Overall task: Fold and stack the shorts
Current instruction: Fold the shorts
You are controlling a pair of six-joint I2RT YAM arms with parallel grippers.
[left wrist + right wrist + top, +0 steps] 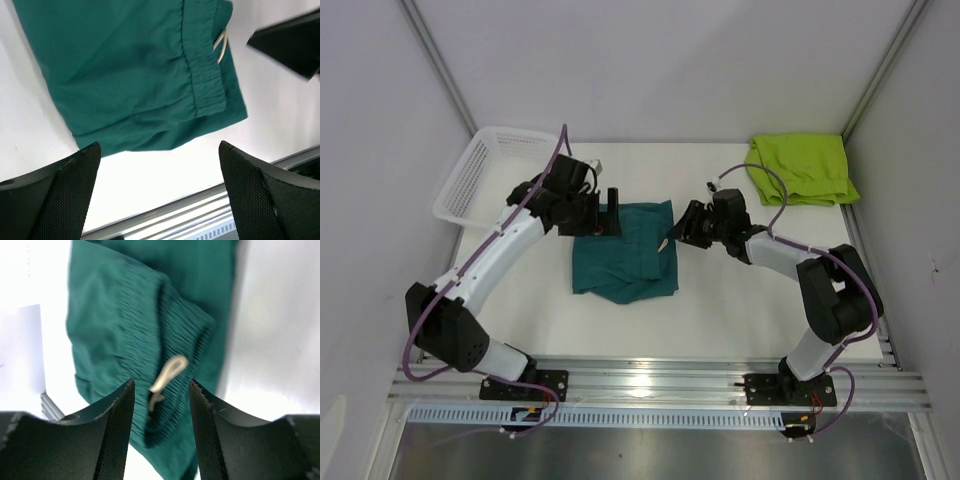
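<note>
Left gripper (159, 150) is hanging, fingers spread wide, at the far-left edge of the dark teal shorts (625, 262) at mid-table. Right gripper (161, 385) – fingers apart – is hovering over their white drawstring (167, 372). Lime green shorts (802, 168) are lying far right – basket (485, 175) far left.

The dark teal soft-fabric shorts (625, 255) lie on the flat white table (720, 315), about at its middle. The lime green soft-fabric shorts (802, 168) lie well apart from them, behind and to the right, in the table's back right corner. The white plastic mesh basket (470, 185) sits behind and to the left of the teal shorts, at the back left corner. The black 2-finger left gripper (612, 215) is over the teal shorts' back left corner. The black 2-finger right gripper (672, 234) is at their right edge, just beside the white cord drawstring (169, 371) on the waistband. In front of the teal shorts runs the metal rail (650, 385) bearing both arm bases, 1 to each side.
</note>
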